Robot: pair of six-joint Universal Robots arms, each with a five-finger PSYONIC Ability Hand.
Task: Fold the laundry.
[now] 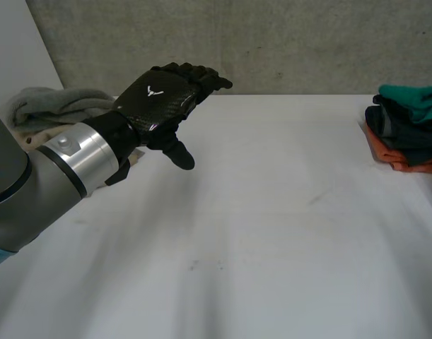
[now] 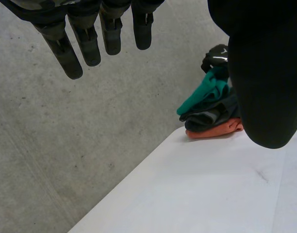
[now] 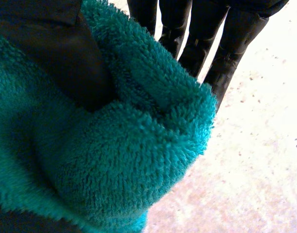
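My left hand [image 1: 159, 99] hovers above the white table [image 1: 258, 233] at its far left, fingers [image 2: 85, 43] straight and the thumb [image 2: 265, 73] spread, holding nothing. At the table's right edge lies a folded stack: a teal towel [image 1: 413, 99] on top, dark cloth [image 1: 403, 131] under it, an orange piece [image 1: 406, 161] at the bottom. In the right wrist view a thick fold of the teal towel [image 3: 114, 145] is pinched between my right hand's thumb [image 3: 65, 63] and its fingers [image 3: 206, 43]. The left wrist view shows my right hand [image 2: 215, 54] on top of that stack [image 2: 211, 116].
A crumpled grey laundry pile [image 1: 53, 106] lies at the back left corner, with a beige piece [image 1: 32, 135] under it, just behind my left arm. A concrete wall [image 1: 272, 42] rises behind the table's far edge.
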